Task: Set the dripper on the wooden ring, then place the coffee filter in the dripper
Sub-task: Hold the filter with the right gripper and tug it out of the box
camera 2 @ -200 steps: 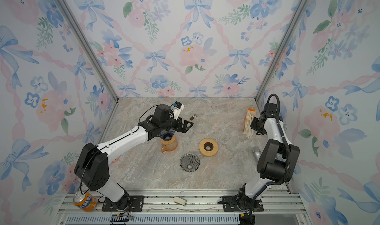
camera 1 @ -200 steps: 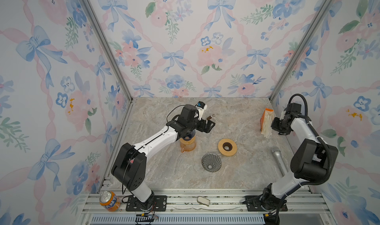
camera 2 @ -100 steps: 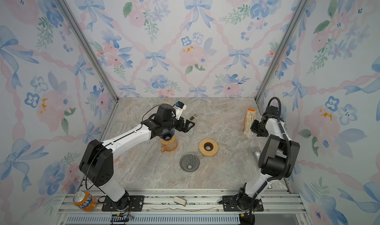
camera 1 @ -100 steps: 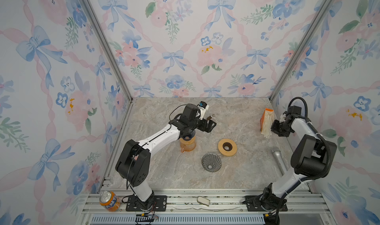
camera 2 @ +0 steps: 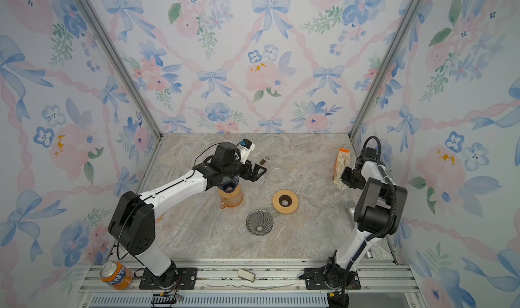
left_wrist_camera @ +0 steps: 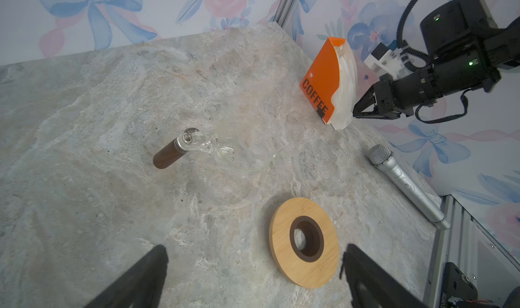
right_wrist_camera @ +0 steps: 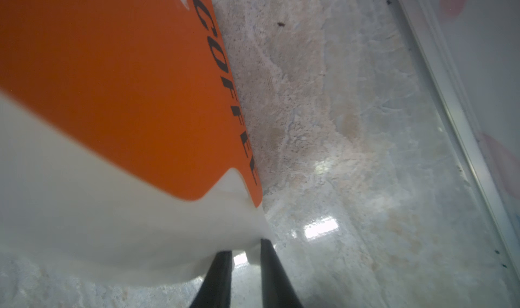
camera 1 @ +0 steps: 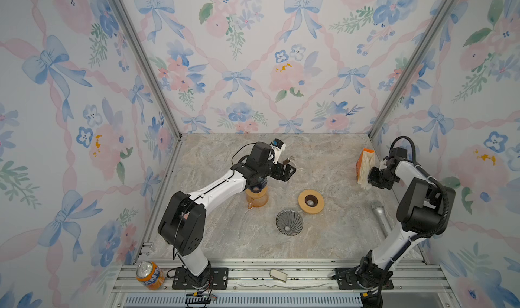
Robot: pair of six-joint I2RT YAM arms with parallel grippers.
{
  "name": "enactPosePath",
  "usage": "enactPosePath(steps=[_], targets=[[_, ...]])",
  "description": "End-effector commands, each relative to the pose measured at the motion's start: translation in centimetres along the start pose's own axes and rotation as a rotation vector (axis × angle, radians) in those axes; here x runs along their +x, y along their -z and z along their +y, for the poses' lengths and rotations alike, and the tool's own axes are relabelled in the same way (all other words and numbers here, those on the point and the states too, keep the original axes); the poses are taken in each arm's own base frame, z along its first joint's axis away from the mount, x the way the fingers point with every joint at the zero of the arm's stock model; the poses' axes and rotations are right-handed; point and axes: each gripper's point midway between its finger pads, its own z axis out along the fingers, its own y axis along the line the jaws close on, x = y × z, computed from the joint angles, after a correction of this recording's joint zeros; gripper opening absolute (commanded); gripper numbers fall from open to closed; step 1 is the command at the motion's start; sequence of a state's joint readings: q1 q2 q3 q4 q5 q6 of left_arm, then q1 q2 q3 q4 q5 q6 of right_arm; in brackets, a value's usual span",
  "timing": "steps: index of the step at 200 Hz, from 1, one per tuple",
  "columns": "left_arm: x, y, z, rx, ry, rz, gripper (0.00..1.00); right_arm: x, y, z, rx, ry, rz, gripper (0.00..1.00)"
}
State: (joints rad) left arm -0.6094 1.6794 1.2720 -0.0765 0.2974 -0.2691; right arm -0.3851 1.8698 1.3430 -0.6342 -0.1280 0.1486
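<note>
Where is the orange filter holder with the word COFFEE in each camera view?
Top view: the orange filter holder stands at the far right edge of the table.
Top view: the orange filter holder at the same far right edge.
Left wrist view: beyond the wooden ring, COFFEE readable.
Right wrist view: very close, filling much of the picture.
Shared landmark: the right tool, tips at its white filters.

The marbled surface (camera 1: 213, 236) carries a wooden ring (camera 1: 320, 204) near centre, a fluted dripper (camera 1: 289, 226) at six o'clock, an orange jug (camera 1: 256, 199) at nine, a stand of coffee filters (camera 1: 363, 166) at two, and a microphone (camera 1: 380, 215) at four.
</note>
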Motion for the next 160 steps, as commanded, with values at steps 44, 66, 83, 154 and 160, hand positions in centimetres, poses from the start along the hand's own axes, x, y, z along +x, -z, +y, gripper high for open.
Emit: enactPosePath(steps=[44,66,83,154,160], targets=[[-0.5,-0.5,-0.6,0.018,-0.012,0.002,0.98,-1.0,0.9,0.5,0.008,0.018,-0.037,0.21],[-0.4,-0.7,-0.5,0.021,-0.011,0.006,0.98,-1.0,2.1,0.4,0.032,0.027,-0.063,0.23],[-0.5,-0.7,-0.6,0.021,-0.011,0.005,0.98,-0.8,2.9,-0.2,0.071,0.036,-0.075,0.27],[-0.6,-0.7,-0.6,0.026,-0.014,0.008,0.98,0.0,1.6,0.0,0.078,0.065,-0.014,0.28],[-0.5,-0.7,-0.6,0.023,-0.015,0.008,0.98,0.0,1.5,0.2,0.077,0.073,-0.011,0.28]])
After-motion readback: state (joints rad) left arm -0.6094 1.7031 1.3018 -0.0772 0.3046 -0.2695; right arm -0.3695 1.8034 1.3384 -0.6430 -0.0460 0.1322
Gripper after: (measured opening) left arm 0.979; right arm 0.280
